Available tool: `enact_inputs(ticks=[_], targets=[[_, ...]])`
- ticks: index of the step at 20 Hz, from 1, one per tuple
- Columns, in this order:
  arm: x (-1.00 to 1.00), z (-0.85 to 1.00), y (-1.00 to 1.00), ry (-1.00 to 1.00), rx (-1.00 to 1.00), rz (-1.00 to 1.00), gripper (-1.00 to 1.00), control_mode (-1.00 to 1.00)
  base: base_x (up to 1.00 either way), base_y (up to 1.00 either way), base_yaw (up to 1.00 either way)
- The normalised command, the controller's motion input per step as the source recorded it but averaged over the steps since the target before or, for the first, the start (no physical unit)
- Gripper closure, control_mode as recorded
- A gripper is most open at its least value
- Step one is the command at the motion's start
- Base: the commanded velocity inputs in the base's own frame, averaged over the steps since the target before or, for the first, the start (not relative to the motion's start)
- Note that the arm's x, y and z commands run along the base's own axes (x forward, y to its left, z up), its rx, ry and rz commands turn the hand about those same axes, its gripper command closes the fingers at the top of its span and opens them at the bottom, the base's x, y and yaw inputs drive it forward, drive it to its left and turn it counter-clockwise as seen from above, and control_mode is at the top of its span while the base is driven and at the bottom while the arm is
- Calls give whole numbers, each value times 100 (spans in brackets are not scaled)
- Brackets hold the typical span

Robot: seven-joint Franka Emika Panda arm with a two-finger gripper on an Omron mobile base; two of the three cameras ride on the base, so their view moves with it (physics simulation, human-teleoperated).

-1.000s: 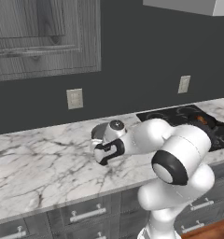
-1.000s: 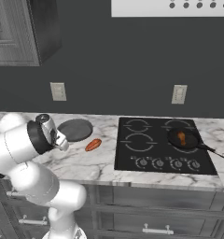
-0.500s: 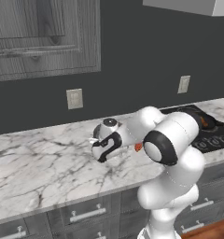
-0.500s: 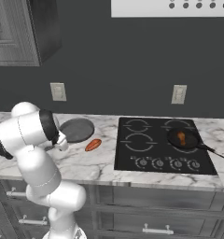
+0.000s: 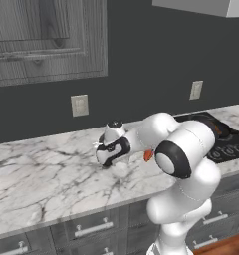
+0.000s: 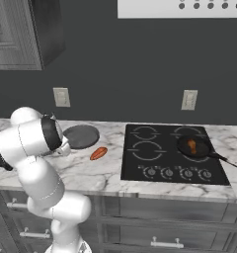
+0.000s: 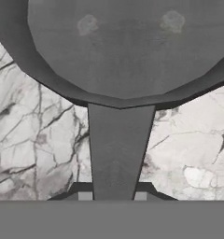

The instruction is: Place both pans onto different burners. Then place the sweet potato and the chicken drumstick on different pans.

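Grey pan: the grey pan sat on the marble counter, left of the cooktop and toward the back wall; in the right base view the arm covered its near-left side.
Handle and fingers: in the hand view the long grey handle ran straight down between the two dark fingertips, one on each side, pressed against it.
Gripper: the gripper stood narrow, clamped on the handle; in the left base view the hand was low over the counter, tips hidden.
Black pan: one near-black pan on the front right burner, thin handle reaching toward the cooktop's right edge.
Drumstick: one golden-brown lump inside the black pan.
Sweet potato: one orange-red oblong on the counter, just beside the grey pan's front; a sliver showed past the arm.
Count: two pans, four burner rings, the right ones partly covered.
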Motion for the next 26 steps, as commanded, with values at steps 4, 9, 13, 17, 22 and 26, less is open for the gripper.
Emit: enact_inputs(ticks=[4,9,13,17,22,26], targets=[[-33,48,-25,-2,4,0,100,-100,0,0,0],[-48,51,-43,-1,3,0,100,-100,0,0,0],[-52,72,-53,0,0,1,100,-100,0,0,0],[-57,91,-48,6,0,10,100,-100,0,0,0],[-77,71,-41,2,-7,20,100,-100,0,0,0],[-90,40,-47,-9,-13,23,100,-100,0,0,0]])
